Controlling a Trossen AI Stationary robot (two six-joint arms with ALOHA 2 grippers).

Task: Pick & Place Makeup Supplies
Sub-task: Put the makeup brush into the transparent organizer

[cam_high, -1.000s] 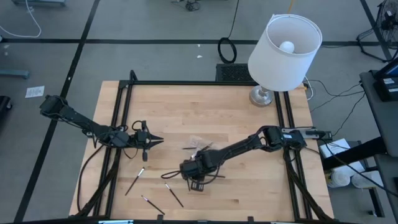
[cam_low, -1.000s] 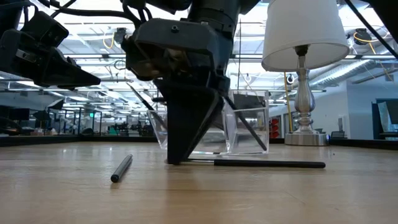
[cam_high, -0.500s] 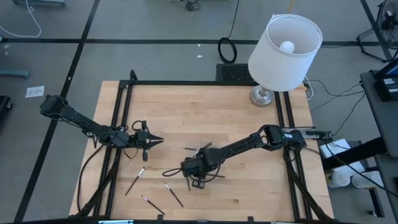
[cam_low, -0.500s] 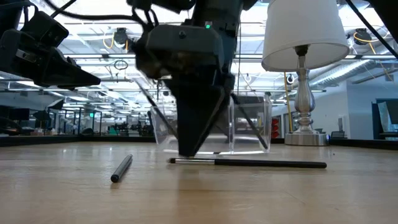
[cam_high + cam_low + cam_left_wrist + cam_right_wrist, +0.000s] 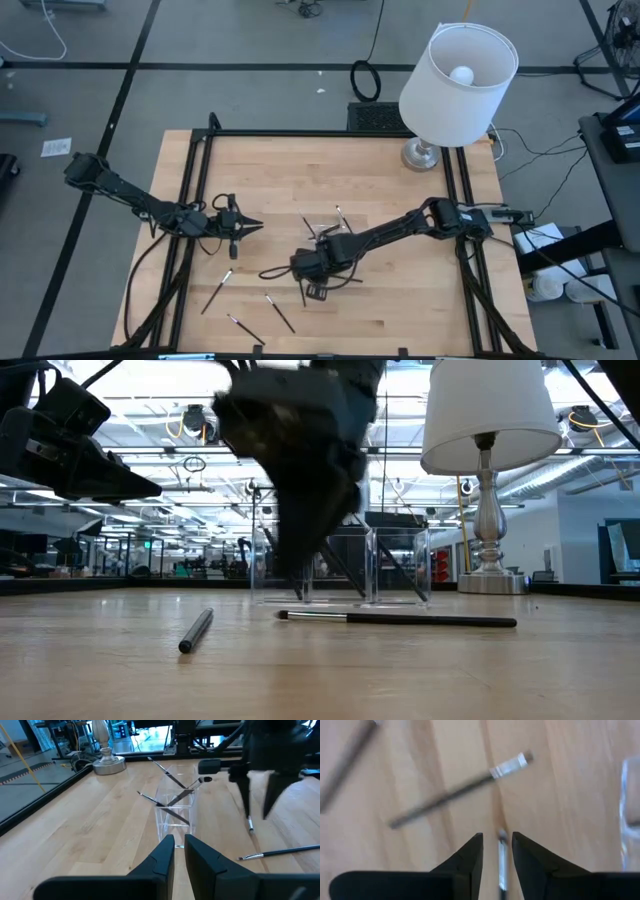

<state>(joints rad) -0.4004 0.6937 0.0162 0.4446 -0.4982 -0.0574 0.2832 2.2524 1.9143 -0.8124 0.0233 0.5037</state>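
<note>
Right pincer (image 5: 300, 575) blurred, spread above a table stick (image 5: 400, 620), left pincer (image 5: 179, 851) slightly parted, empty, clear tray (image 5: 175, 810) partly hidden.

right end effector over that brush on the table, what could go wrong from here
The right end effector hovers with fingers open just above a thin brush lying flat on the wood; a flat, slim stick could slip or roll out as the fingers close. The clear tray stands close behind, holding leaning brushes, so a swing of the arm might knock it. The left end effector waits off to the side.
</note>
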